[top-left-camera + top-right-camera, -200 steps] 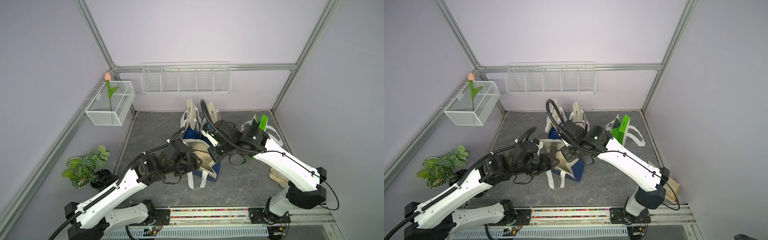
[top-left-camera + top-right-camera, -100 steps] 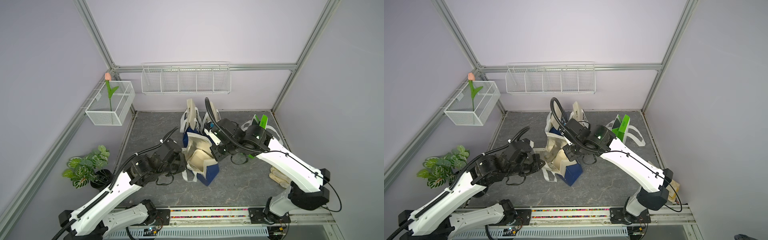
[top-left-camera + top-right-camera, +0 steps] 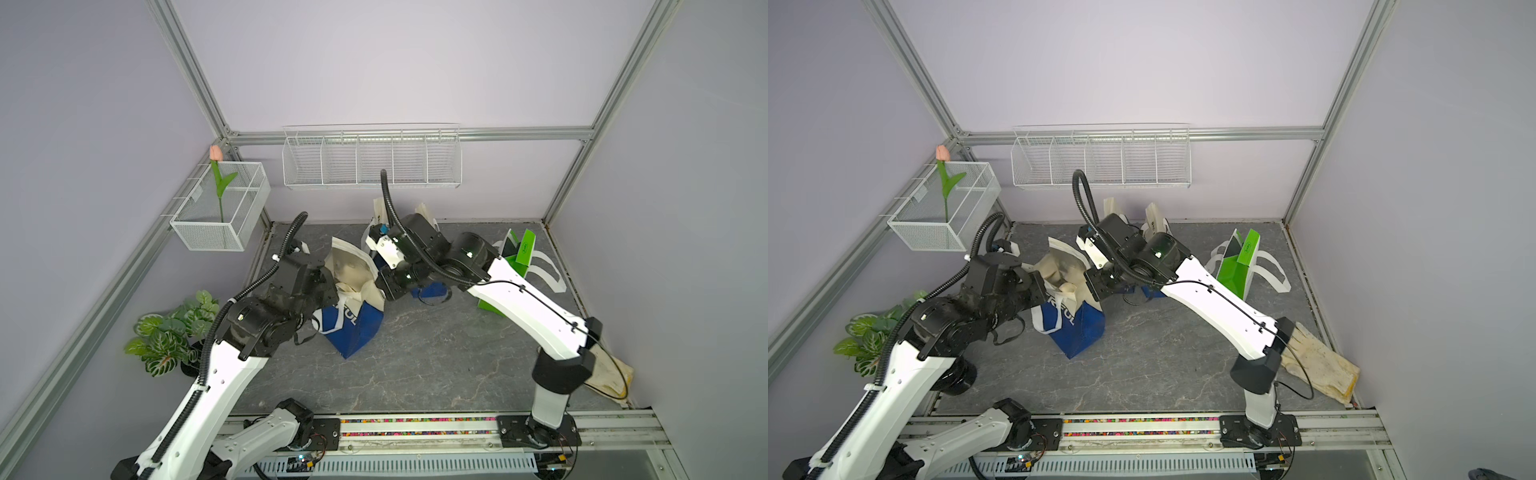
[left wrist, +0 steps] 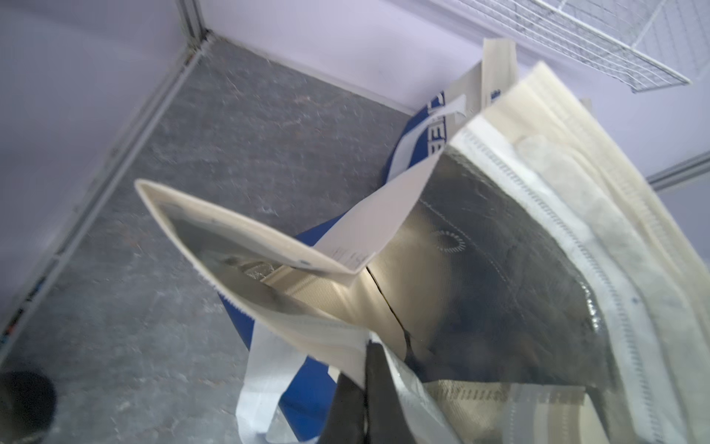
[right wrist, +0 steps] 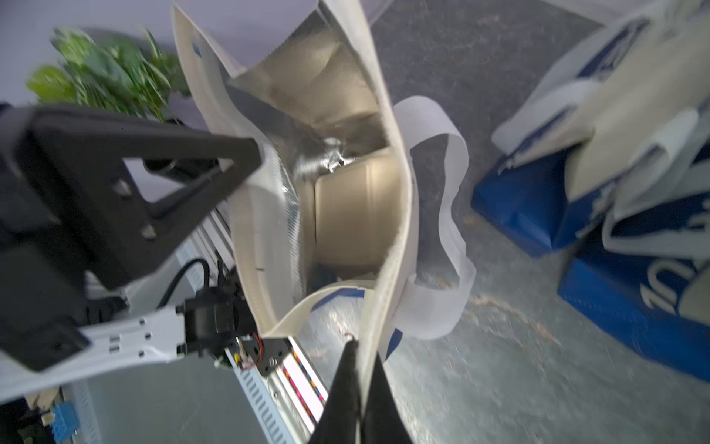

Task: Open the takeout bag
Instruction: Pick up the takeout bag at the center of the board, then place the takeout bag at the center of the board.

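The takeout bag is blue with white lettering, a cream upper band and white strap handles. It stands tilted mid-table with its mouth spread wide. My left gripper is shut on the mouth's left rim. At the opposite rim my right gripper is shut on the cream fabric. The silver lining shows in the left wrist view. A tan container sits deep inside the bag in the right wrist view.
More blue-and-white bags stand behind my right arm. A green bag is at the back right and a cream glove lies by the right wall. On the left are a potted plant and a wire basket.
My left gripper has shut on the bag's rim. Both arms have moved left and toward the back, the bag has shifted left, and its mouth has stayed open.
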